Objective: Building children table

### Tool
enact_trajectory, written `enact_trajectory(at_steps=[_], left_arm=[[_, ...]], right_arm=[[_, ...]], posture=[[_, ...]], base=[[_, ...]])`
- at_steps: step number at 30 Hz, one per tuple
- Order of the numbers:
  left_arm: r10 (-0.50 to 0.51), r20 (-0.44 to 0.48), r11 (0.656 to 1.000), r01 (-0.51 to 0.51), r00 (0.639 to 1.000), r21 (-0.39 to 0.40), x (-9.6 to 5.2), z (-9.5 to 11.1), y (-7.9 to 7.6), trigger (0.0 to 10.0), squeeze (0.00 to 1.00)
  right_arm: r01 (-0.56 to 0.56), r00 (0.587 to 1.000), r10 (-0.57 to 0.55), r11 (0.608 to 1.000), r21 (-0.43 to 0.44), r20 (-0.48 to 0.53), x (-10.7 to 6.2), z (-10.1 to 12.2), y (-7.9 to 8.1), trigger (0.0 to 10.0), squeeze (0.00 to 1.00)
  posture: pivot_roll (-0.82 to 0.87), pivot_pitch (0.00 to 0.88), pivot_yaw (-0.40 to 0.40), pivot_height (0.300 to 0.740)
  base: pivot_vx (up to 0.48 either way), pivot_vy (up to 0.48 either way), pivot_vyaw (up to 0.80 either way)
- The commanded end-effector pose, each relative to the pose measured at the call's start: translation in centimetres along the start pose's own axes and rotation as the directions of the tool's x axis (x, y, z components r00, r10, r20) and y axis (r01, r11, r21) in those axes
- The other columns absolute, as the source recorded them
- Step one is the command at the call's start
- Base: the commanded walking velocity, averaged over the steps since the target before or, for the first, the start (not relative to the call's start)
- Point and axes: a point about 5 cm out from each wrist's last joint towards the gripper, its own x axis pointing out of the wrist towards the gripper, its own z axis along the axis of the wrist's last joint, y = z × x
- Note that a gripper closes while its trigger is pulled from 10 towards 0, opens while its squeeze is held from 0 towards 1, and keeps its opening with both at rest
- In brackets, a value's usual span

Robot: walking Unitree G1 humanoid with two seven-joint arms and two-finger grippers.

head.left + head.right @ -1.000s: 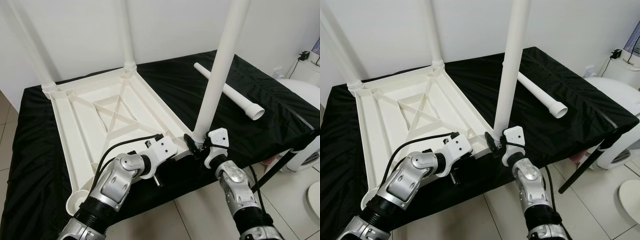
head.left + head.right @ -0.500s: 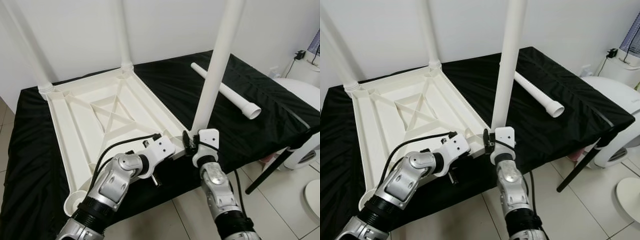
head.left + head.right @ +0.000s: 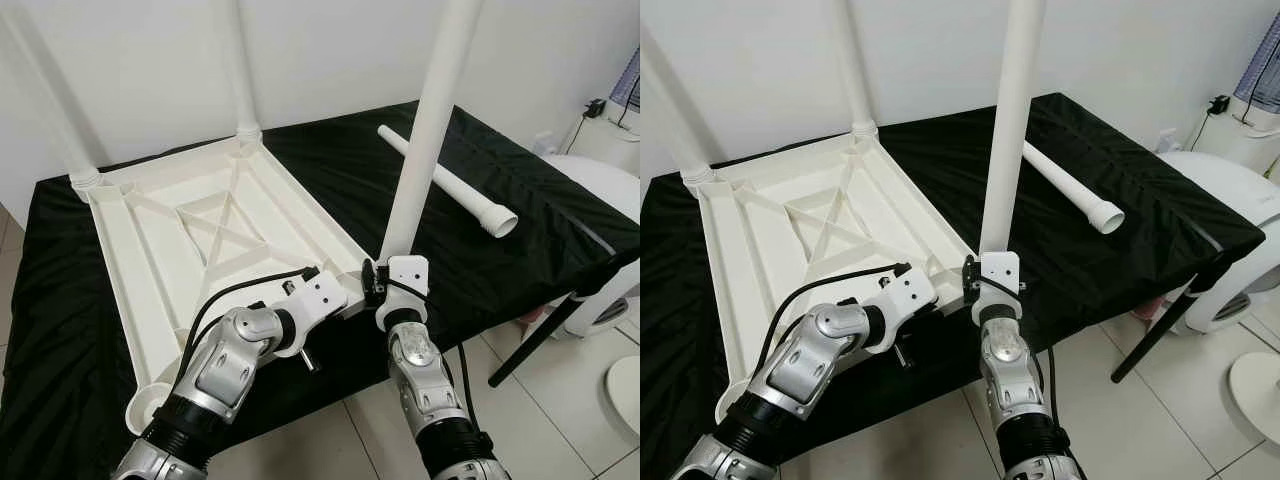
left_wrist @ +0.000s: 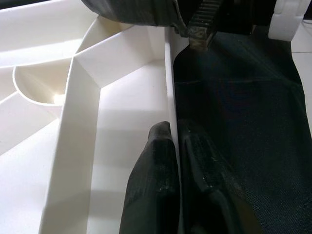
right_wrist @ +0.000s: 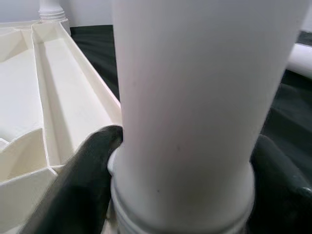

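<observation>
Lying upside down on the black-draped counter (image 3: 520, 235), the white children's tabletop (image 3: 190, 250) is showing its ribbed underside, with two legs already standing in its far corners — the far-left leg (image 3: 55, 100) and the far-right leg (image 3: 235, 70). A third leg (image 3: 425, 140) is rising upright at the tabletop's near-right corner, and the right pincer (image 3: 385, 285) is gripping it at its base. The head views are giving the whole layout; the right wrist view is giving the grip itself — both black fingers (image 5: 73, 185) are pressing against opposite sides of the leg's ringed lower end, clamped on it, just beside the tabletop's rim.

The left pincer (image 4: 176, 146) is sitting at the near edge of the tabletop, left of the upright leg. From the head its fingertips are hidden behind its white housing, but the left wrist view is showing the two fingers closed together on the thin white rim wall, one finger inside the tabletop and one outside over the black cloth.

A fourth leg (image 3: 450, 185) is lying loose on the counter to the right, well apart from the tabletop, its wide open end pointing toward the near-right. An empty round socket (image 3: 143, 408) is sitting at the near-left corner. A white appliance (image 3: 1230, 210) is standing on the tiled floor (image 3: 560, 400) beyond the counter's right end.
</observation>
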Motion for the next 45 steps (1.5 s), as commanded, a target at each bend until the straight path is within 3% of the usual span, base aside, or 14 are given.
enact_trajectory(at_steps=[1,9,15,16,17,19,20,22,29,33,34,35,45], left_arm=[[0.066,-0.014,0.998,-0.066,0.998,0.012,0.1,-0.2,-0.2,10.0,0.0],[0.06,-0.012,0.998,-0.06,0.998,0.012,0.2,-0.1,-0.3,10.0,0.0],[0.061,-0.013,0.998,-0.061,0.998,0.01,0.2,-0.1,-0.3,10.0,0.0],[0.061,-0.014,0.998,-0.061,0.998,0.011,0.2,-0.1,-0.3,10.0,0.0],[0.062,-0.014,0.998,-0.062,0.998,0.01,0.2,-0.1,-0.2,10.0,0.0],[0.062,-0.014,0.998,-0.062,0.998,0.01,0.2,-0.1,-0.2,10.0,0.0],[0.063,-0.014,0.998,-0.063,0.998,0.009,0.2,0.0,-0.2,10.0,0.0],[0.065,-0.015,0.998,-0.065,0.998,0.008,0.2,0.0,-0.1,10.0,0.0],[0.067,-0.014,0.998,-0.067,0.998,0.007,0.2,0.0,0.1,10.0,0.0],[0.067,-0.012,0.998,-0.067,0.998,0.008,0.3,0.1,0.2,10.0,0.0],[0.067,-0.012,0.998,-0.067,0.998,0.008,0.3,0.1,0.2,10.0,0.0],[0.067,-0.011,0.998,-0.067,0.998,0.009,0.3,0.2,0.3,10.0,0.0],[0.066,-0.011,0.998,-0.066,0.998,0.009,0.2,0.2,0.2,10.0,0.0]], right_arm=[[-0.039,0.999,0.04,0.999,0.03,-0.033,-0.3,-0.4,1.3,10.0,1.0],[-0.049,0.999,0.049,0.999,0.024,-0.009,-0.4,-0.1,0.3,10.0,1.0],[-0.117,0.993,0.117,0.993,0.014,-0.005,-0.4,-0.1,-0.5,10.0,1.0],[-0.13,0.991,0.131,0.991,0.01,-0.006,-0.4,-0.1,-0.6,10.0,0.79],[-0.155,0.988,0.155,0.988,0.01,-0.012,-0.4,-0.2,-0.8,10.0,0.08],[-0.172,0.985,0.172,0.985,0.011,-0.017,-0.4,-0.2,-0.9,10.0,0.08],[-0.213,0.977,0.213,0.977,0.013,-0.017,-0.4,-0.2,-1.1,10.0,0.0],[-0.319,0.948,0.319,0.948,0.007,-0.015,-0.4,-0.1,-1.4,10.0,0.0],[-0.447,0.895,0.447,0.894,-0.025,-0.016,0.0,0.2,-2.6,10.0,0.0],[-0.578,0.816,0.578,0.814,-0.06,-0.028,0.5,0.8,-3.5,10.0,0.0],[-0.578,0.816,0.578,0.814,-0.06,-0.028,0.5,0.8,-3.5,10.0,0.0],[-0.635,0.773,0.633,0.77,-0.067,-0.052,0.8,0.9,-4.0,10.0,0.0],[-0.696,0.717,0.688,0.712,-0.086,-0.112,1.2,0.6,-5.0,10.0,0.0]], posture=[[-0.11,0.046,0.051,0.74],[-0.12,0.051,0.056,0.74],[-0.12,0.055,0.056,0.74],[-0.12,0.055,0.056,0.74],[-0.12,0.058,0.058,0.74],[-0.12,0.058,0.058,0.74],[-0.12,0.062,0.061,0.74],[-0.12,0.063,0.064,0.74],[-0.13,0.065,0.07,0.74],[-0.13,0.065,0.075,0.74],[-0.13,0.065,0.075,0.74],[-0.12,0.064,0.079,0.74],[-0.12,0.065,0.083,0.74]], base=[[0.0,0.0,0.0],[0.0,0.0,0.0],[0.0,0.0,0.0],[0.0,0.0,0.0],[0.0,0.0,0.0],[0.0,0.0,0.0],[0.0,0.0,0.0],[0.0,0.0,0.0],[0.0,0.0,0.0],[0.0,0.0,0.0],[0.0,0.0,0.0],[0.0,0.0,0.0],[0.0,0.0,0.0]])
